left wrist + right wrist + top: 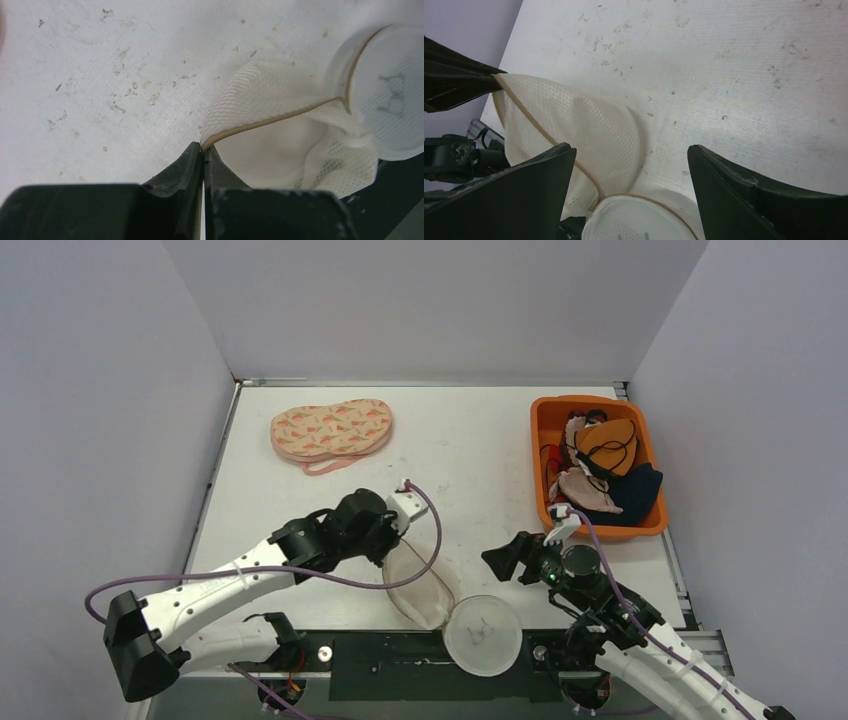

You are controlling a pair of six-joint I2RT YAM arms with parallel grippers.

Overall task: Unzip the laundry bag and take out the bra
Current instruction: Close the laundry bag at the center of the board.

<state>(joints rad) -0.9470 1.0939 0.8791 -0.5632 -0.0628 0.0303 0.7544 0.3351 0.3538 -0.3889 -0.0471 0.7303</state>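
The white mesh laundry bag (pixel 420 592) lies at the table's near edge, its tan zipper band curving along an open mouth. Its round end panel (pixel 483 633) hangs over the edge. My left gripper (pixel 392 550) is shut on the bag's zipper edge, as the left wrist view shows (pixel 203 149), with the mesh (pixel 280 95) bulging beyond it. The inside that shows looks white and bare. My right gripper (pixel 502 562) is open just right of the bag, its jaws wide apart over bare table. A peach patterned bra (pixel 332 430) lies on the table at the back left.
An orange bin (pixel 545 465) holding several garments stands at the right edge of the table. Grey walls close in the table on three sides. A black rail runs along the near edge under the bag's round panel.
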